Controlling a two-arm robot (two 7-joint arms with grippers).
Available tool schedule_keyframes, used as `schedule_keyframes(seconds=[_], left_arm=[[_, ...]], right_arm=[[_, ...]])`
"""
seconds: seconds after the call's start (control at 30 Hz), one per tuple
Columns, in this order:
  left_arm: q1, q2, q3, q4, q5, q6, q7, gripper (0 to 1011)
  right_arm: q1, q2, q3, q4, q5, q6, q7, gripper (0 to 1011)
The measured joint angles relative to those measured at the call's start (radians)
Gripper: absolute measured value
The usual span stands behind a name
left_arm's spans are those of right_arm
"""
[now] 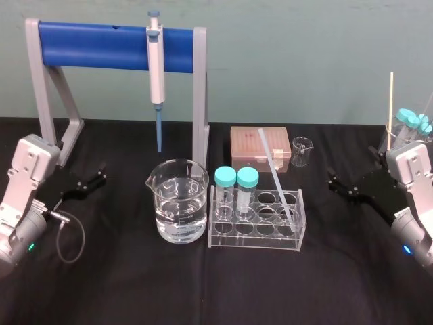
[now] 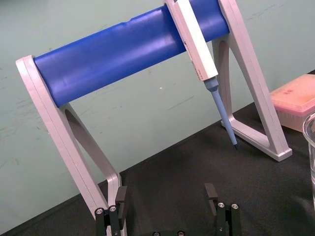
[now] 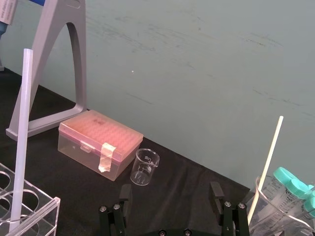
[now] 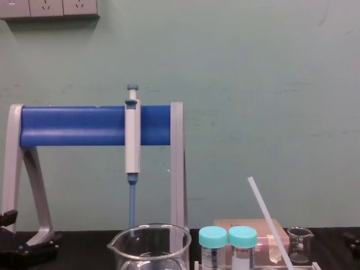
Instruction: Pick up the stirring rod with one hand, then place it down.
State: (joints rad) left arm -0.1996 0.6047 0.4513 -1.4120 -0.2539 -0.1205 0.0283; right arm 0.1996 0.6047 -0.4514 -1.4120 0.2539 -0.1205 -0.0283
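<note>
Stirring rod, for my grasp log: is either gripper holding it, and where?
Nothing held: left gripper and right gripper are open, the stirring rod leans in the rack.

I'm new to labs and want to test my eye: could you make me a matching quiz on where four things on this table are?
1 stirring rod
2 pipette
3 large beaker
4 small beaker

A hangs on the blue stand
B leans in the tube rack
C stands beside the pink box
D holds clear liquid

Pairs: 1-B, 2-A, 3-D, 4-C
</note>
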Motion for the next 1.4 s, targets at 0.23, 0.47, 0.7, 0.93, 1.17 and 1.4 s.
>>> schedule_keyframes(seconds=[0.23, 0.47, 0.7, 0.93, 1.17, 1.4], left_arm=[[0.0, 0.0, 0.0, 0.0, 0.0, 0.0, 0.0, 1000], [0.0, 0.0, 0.0, 0.0, 0.0, 0.0, 0.0, 1000], [0.0, 0.0, 0.0, 0.0, 0.0, 0.0, 0.0, 1000], [0.0, 0.0, 0.0, 0.0, 0.0, 0.0, 0.0, 1000], [0.0, 0.0, 0.0, 0.0, 0.0, 0.0, 0.0, 1001], [0.0, 0.0, 0.0, 0.0, 0.0, 0.0, 0.0, 1001]], right_arm=[[0.0, 0.0, 0.0, 0.0, 0.0, 0.0, 0.0, 1003], [0.0, 0.0, 0.0, 0.0, 0.0, 0.0, 0.0, 1002], [0.0, 0.0, 0.0, 0.0, 0.0, 0.0, 0.0, 1003], [0.0, 0.0, 0.0, 0.0, 0.0, 0.0, 0.0, 1002], [0.0, 0.0, 0.0, 0.0, 0.0, 0.0, 0.0, 1003], [0.0, 0.0, 0.0, 0.0, 0.0, 0.0, 0.0, 1002]])
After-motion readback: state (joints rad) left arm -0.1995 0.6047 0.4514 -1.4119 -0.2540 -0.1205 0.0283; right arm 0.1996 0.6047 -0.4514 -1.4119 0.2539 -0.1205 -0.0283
